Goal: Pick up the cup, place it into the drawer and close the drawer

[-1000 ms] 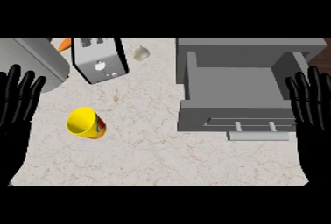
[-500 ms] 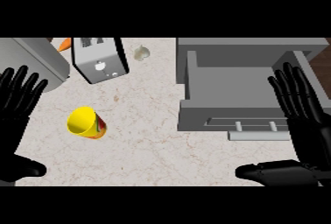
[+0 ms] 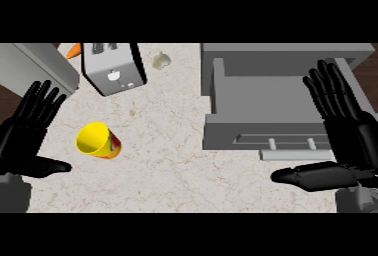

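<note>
Over the last second both hands have risen from the side edges and come further onto the desk (image 3: 170,150). The left hand (image 3: 26,132) now stands just left of the cup (image 3: 97,141), its fingers (image 3: 40,102) straight and spread, thumb pointing toward the cup, nothing held. The right hand (image 3: 347,135) has moved in over the right side of the open drawer (image 3: 258,97), fingers likewise straight and fanned, thumb stretched left below the drawer's front. Neither hand touches anything yet, so I judge that the pick-up is only starting. The left hand is the nearer one to the cup and looks the likelier to take it.

The cup is yellow with a reddish, patterned side. It stands upright on the desk, left of centre and near, with its open mouth facing up. It sits well apart from the drawer, which stands pulled out at the right with its handle (image 3: 291,144) toward the near side.

A toaster (image 3: 112,67) stands far left of centre.
</note>
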